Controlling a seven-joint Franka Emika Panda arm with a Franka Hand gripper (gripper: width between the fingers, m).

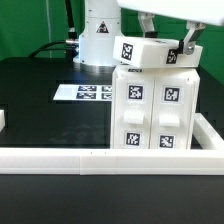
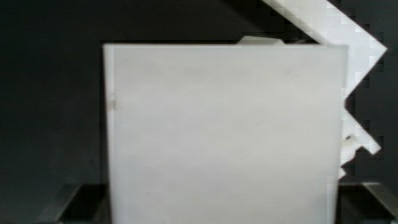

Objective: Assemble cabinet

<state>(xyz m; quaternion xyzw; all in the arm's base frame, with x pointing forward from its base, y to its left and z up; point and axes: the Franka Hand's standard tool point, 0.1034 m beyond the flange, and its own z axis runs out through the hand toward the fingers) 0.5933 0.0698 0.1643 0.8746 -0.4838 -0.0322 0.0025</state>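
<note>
Exterior view: A Franka arm's gripper (image 1: 179, 46) reaches in from the upper right of the frame. Its jaws are set wide across the end of a white top block (image 1: 140, 50) and clamp it. One dark finger (image 1: 190, 42) shows against the block's end toward the exterior view's right; the other finger is hidden behind the block. The top block carries a square black-and-white tag and sits tilted on top of the cabinet (image 1: 155, 110).

The cabinet is a tall white box standing right of centre on the black table (image 1: 40, 100), with four tags in two columns on its near face. The arm's white base (image 1: 98, 40) stands at upper centre, behind the cabinet. The marker board (image 1: 88, 93) lies flat on the table to the exterior view's left of the cabinet, apart from it. A long low white rail (image 1: 90, 158) runs across the lower part of the frame just in front of the cabinet, and turns back along the exterior view's right edge. A small white piece (image 1: 3, 122) shows at the left edge, cut off by the frame.

Wrist view: A broad, plain white face of the top block (image 2: 222, 130) fills most of the frame, close to the lens and without tags, against the dark table. A slanting white piece (image 2: 294, 20) shows beyond one corner of it, too blurred to name.
</note>
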